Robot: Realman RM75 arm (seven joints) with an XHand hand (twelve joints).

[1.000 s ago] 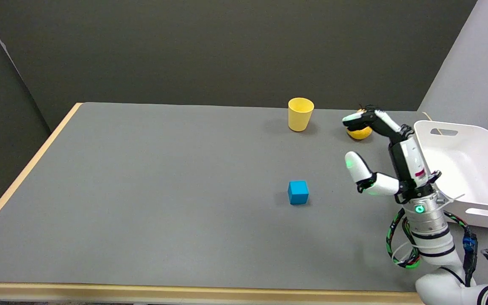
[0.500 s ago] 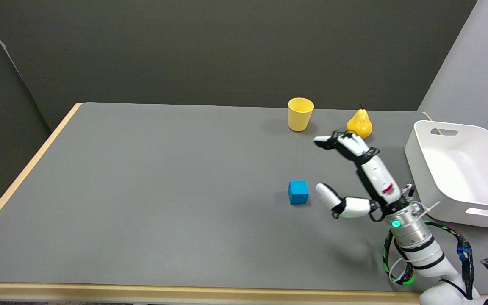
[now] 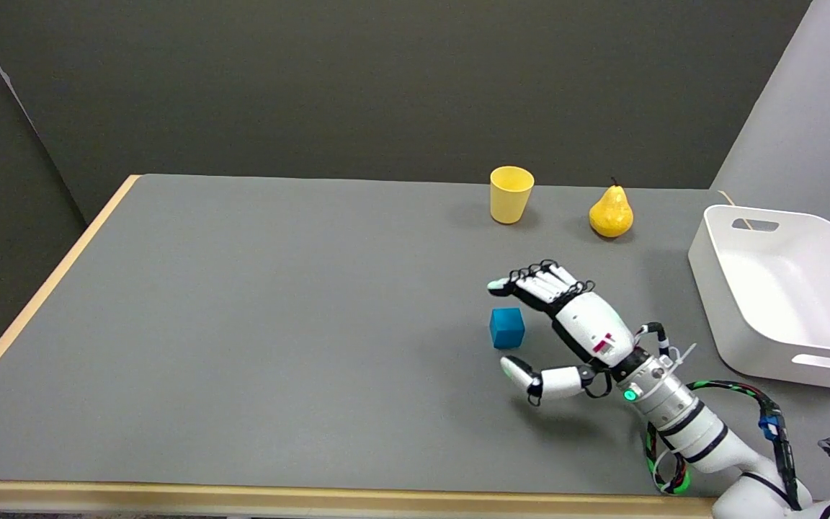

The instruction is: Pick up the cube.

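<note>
Grey table (image 3: 242, 324), cube (image 3: 507, 328) sitting mid-right. Hand (image 3: 566, 331) hovering spread wide, bracketing cube between thumb and fingers (image 3: 530, 282), touching nothing. Probably risking nudging it sideways if closing unevenly.

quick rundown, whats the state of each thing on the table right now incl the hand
right hand: open, holding nothing, fingers spread either side of the cube
blue cube: flat on the table, not gripped
yellow cup: upright, mouth up
pear: standing, stem up
white bin: upright, open top, nothing visible inside
</note>
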